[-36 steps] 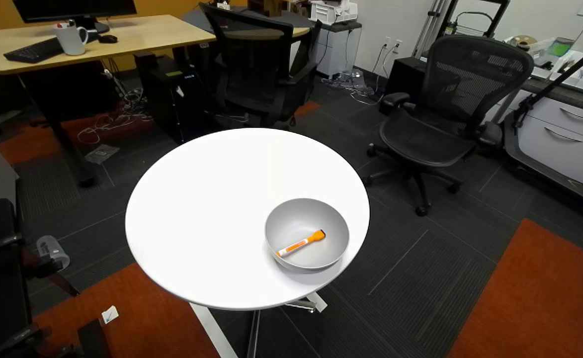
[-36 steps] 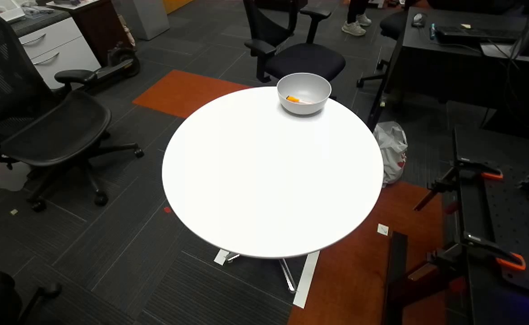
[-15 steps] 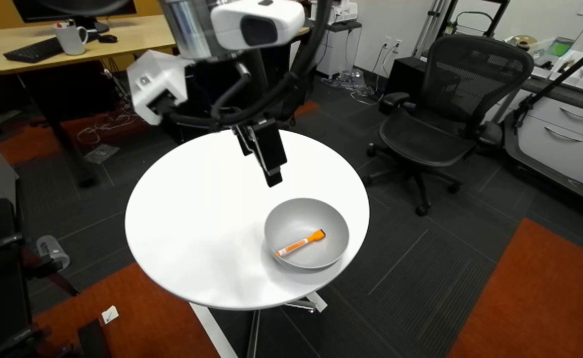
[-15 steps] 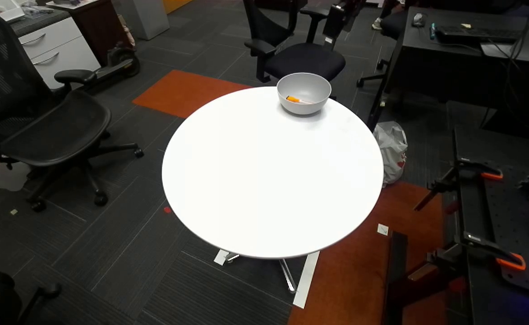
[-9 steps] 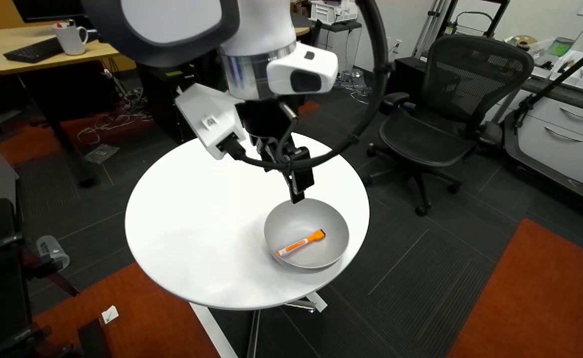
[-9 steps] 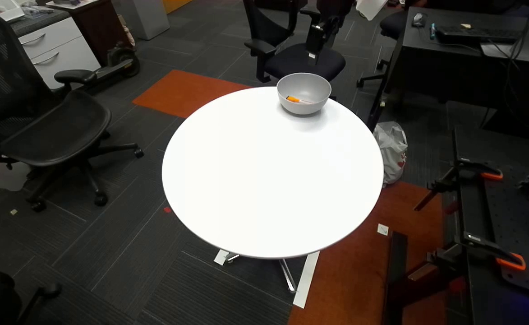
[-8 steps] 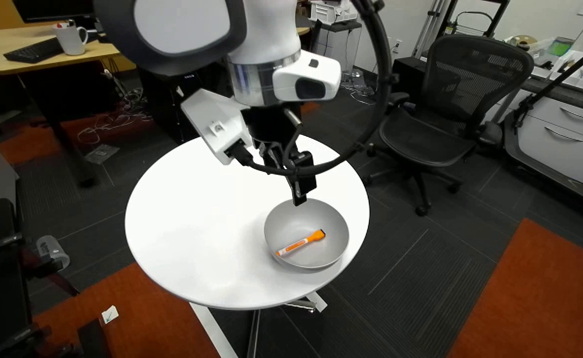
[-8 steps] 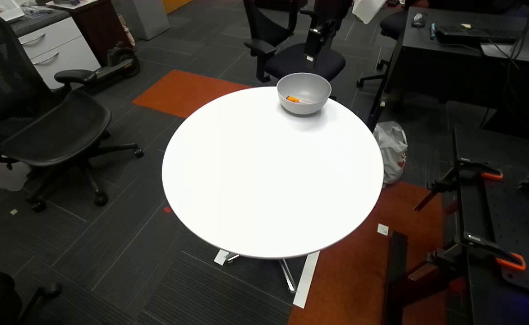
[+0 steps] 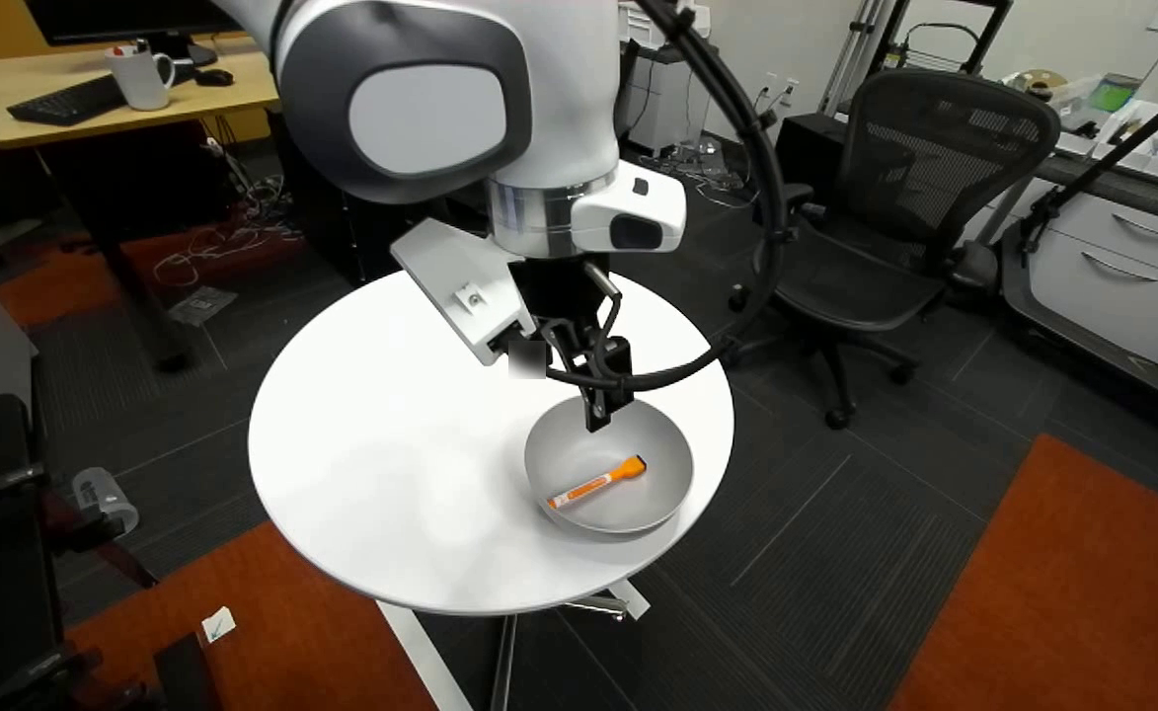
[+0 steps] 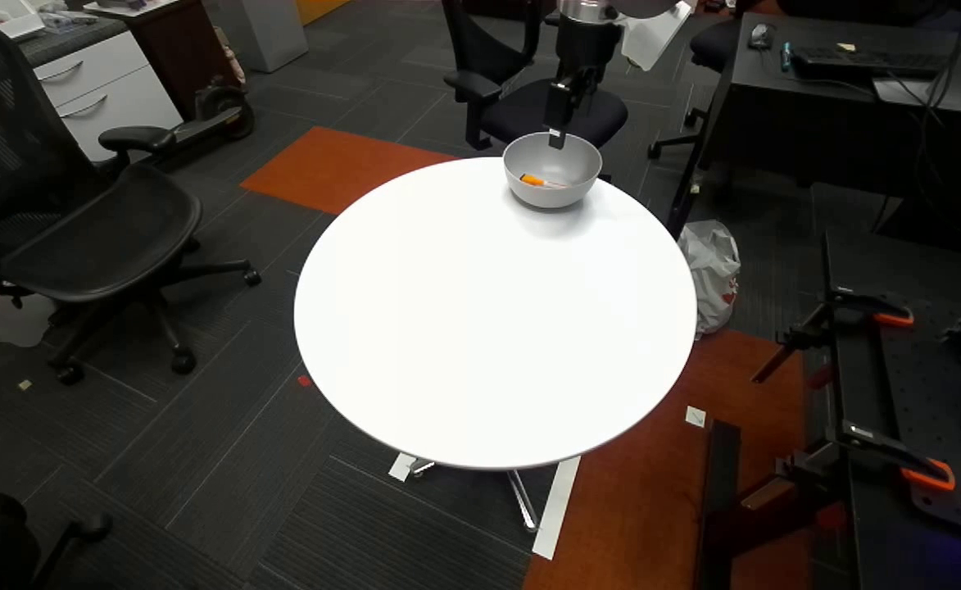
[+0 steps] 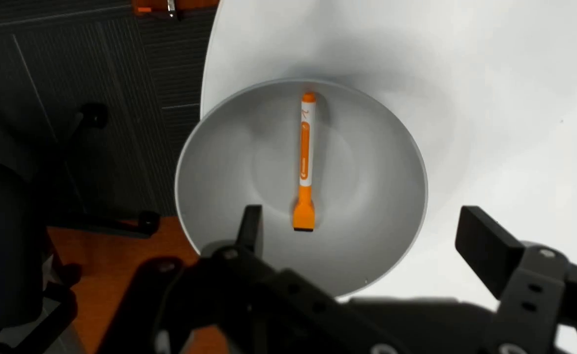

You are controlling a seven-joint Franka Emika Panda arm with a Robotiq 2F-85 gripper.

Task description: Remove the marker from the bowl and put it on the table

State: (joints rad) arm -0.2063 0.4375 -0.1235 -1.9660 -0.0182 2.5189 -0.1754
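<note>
The orange marker with a white barrel (image 9: 595,485) lies inside the grey bowl (image 9: 662,494), which stands near the edge of the white round table (image 9: 391,474). In an exterior view, only the marker's orange end (image 10: 532,180) shows clearly above the bowl's near wall (image 10: 550,197). My gripper (image 9: 598,415) is above the bowl's rim and apart from the marker. In the wrist view, the gripper (image 11: 362,216) is open and empty. One finger is over the bowl (image 11: 377,172), the other over the table (image 11: 504,108). The marker (image 11: 306,157) lies ahead, nearer the left finger.
A black mesh chair (image 9: 894,217) stands beyond the table. Another black chair (image 10: 558,106) is close behind the bowl. A wooden desk (image 9: 272,64) with a mug (image 9: 141,77) stands at the back. The arm's cable (image 9: 766,197) loops out beside the wrist.
My arm came into view after the oldest frames. The gripper moved across the table toward the bowl and came down to its rim. The marker and bowl have not moved.
</note>
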